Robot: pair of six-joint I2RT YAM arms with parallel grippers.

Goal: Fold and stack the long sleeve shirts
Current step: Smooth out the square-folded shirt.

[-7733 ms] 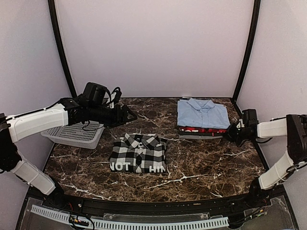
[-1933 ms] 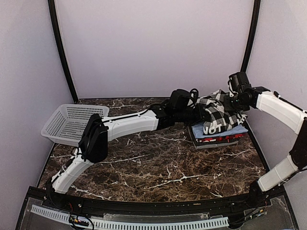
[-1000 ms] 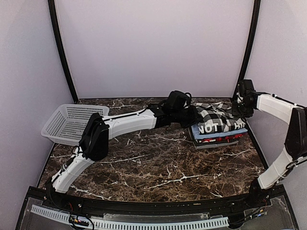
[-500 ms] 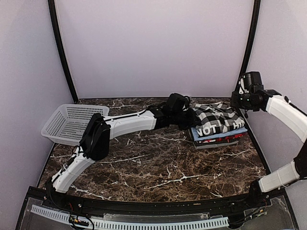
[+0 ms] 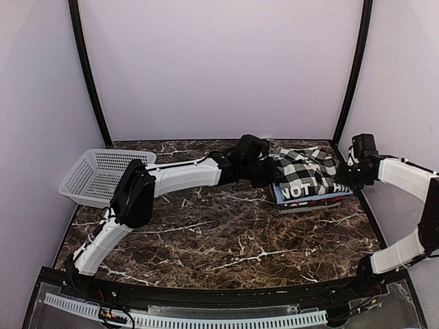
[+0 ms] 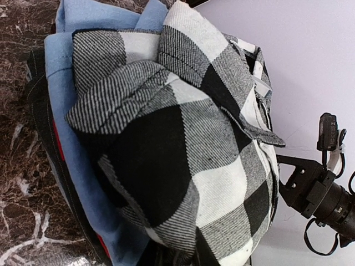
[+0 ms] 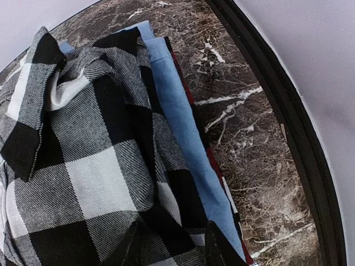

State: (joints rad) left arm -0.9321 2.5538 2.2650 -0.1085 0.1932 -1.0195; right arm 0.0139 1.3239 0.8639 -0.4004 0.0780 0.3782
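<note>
Right fingers [image 7: 218, 246] stand partly apart over the right side of the check shirt [image 5: 309, 168], with cloth between them; whether they pinch it I cannot tell. The left fingers [image 5: 271, 171] sit at the shirt's left edge, and their own camera shows their tips at the bottom edge, nearly shut on the cloth. The check shirt lies topmost at the far right of the tabletop [image 5: 226, 240], over the blue shirt [image 7: 183, 122] and the red shirt [image 6: 56, 145]. It is bunched and humped, and its lettered edge droops over the front.

Risk, as I judge it: if the left or right fingers draw off with a fold caught, the shirt slides or unfolds and may drag the blue one askew. A lumpy top layer could also slump on its own. Both arms crowd the same spot, so they could knock each other. The black frame [image 7: 288, 111] runs close on the right, leaving little room there. The basket [image 5: 103, 175] sits well apart at the left, in nobody's way.
</note>
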